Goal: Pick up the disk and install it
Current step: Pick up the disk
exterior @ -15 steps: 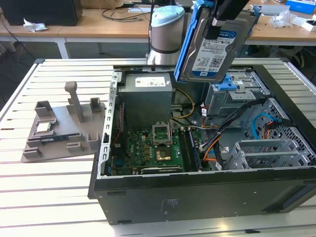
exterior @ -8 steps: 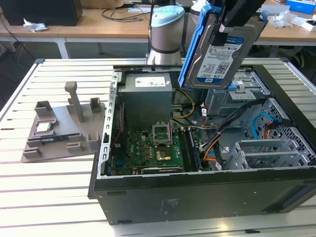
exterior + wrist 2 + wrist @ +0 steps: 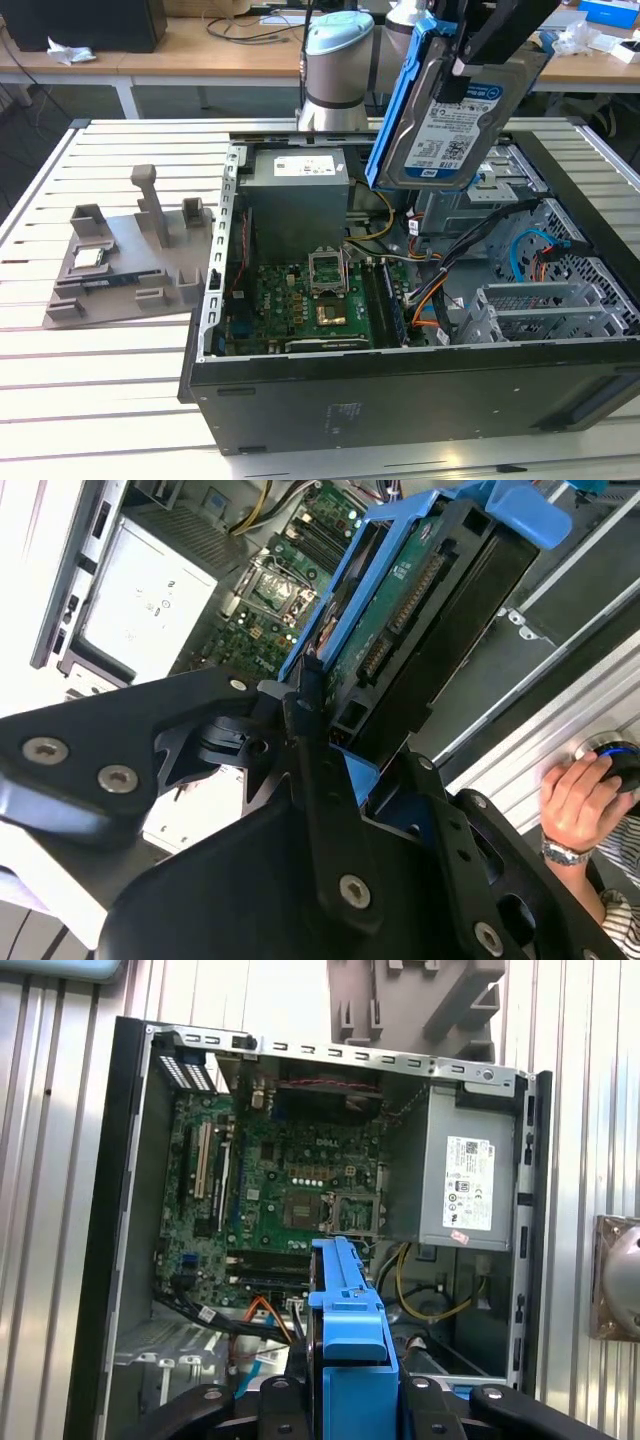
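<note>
Clenched on the disk, the pincer grips it across its thickness, blue plastic carrier and all. It holds the drive tilted in the air above the open computer case, over the end with the metal bays. The black fingers reach down from above the case, and the arm's pale blue and silver joint stands behind the case.

The exterior view shows the drive's silver metal face and its blue-and-white label. The second wrist view shows the other face of the disk, a green circuit board with a dark connector strip. It also takes in a person's hand with a wristwatch, on the slatted surface outside the case. The first wrist view looks along the carrier's edge into the case. Inside are the green motherboard, the grey boxy power supply and yellow and orange cables.

Beside the case, on the white slatted table, lies a grey moulded fixture with a small square chip seated in it.
</note>
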